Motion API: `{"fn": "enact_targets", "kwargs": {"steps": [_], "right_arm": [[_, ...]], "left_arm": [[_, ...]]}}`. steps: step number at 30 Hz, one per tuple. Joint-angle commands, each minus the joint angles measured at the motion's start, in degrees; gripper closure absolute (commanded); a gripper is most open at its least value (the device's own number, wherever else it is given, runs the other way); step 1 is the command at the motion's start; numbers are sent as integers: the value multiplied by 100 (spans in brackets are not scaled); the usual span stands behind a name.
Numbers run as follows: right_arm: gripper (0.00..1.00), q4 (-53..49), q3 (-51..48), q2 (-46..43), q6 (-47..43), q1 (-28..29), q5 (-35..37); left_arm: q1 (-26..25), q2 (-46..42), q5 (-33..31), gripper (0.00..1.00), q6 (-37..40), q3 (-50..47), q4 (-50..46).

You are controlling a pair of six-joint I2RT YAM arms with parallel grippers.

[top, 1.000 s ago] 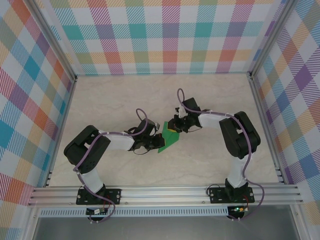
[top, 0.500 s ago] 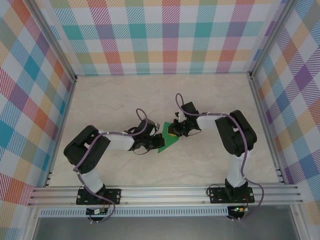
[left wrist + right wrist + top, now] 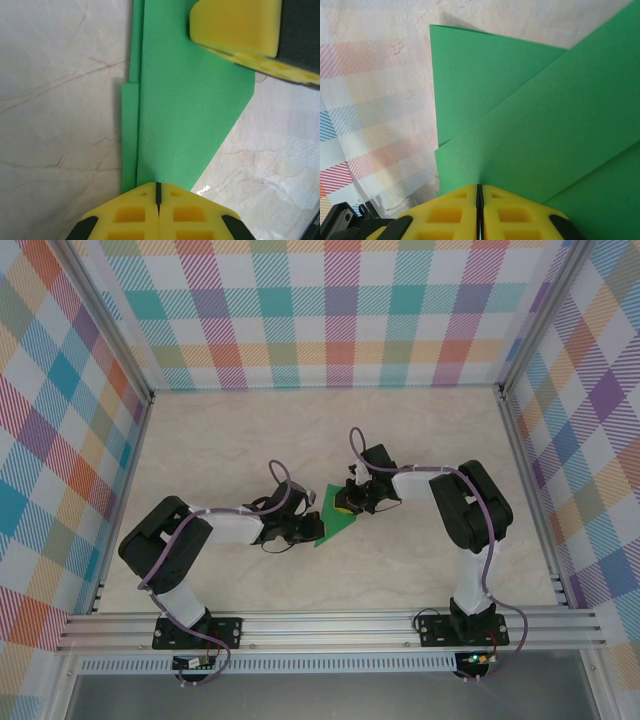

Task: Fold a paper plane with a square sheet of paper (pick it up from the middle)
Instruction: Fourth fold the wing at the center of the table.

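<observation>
**Both grippers clenched at the folded green paper**

Top view: the green paper [image 3: 333,527] lies mid-table [image 3: 220,440]. The left gripper [image 3: 306,531] is at its 8 o'clock and the right gripper [image 3: 347,506] at its 1 o'clock.

Left wrist: my fingers are closed at the paper's near edge.

Right wrist: the fingers are closed too; I can't tell whether they pinch paper.

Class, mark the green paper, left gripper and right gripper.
green paper [image 3: 185,110], left wrist view, top layer.
left gripper [image 3: 158,186], left wrist view, fingertip seam.
right gripper [image 3: 479,187], right wrist view, fingertip seam.
</observation>
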Motion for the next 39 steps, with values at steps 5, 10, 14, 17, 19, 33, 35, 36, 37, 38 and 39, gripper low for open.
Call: {"fn": "enact_targets", "kwargs": {"steps": [5,10,14,17,19,33,35,36,37,38,39], "right_arm": [[90,-385,-86,293,-208,-21,488],[89,-397,-86,284,-220,-24,482],[89,-396,-77,261,-240,-24,447],[89,-383,-59,257,-287,-24,360],[89,-388,-76,243,-360,-23,283],[88,-483,-667,-236,-1346,31,-389],[88,-506,-640,-226,-1398,34,-448],[88,-492,-631,-250,-1394,36,-491],[87,-491,-615,-269,-1383,39,-482],[88,-528,-586,-286,-1372,39,-443],[87,-568,-553,-297,-1359,44,-376]], "left_arm": [[-15,-176,370,97,385,-281,-1511],[-18,-391,278,96,544,-267,-1932],[-14,-732,179,95,529,-244,-2038],[-14,-1049,93,95,457,-118,-2064],[-17,-1211,-11,94,430,15,-2117],[-17,-856,-160,89,162,586,-1568],[-25,-658,8,88,149,706,-1435],[-35,-550,73,87,150,771,-1370],[-52,-442,118,87,157,851,-1329],[-61,-357,117,87,186,919,-1323],[-68,-249,78,87,191,990,-1324]]}}
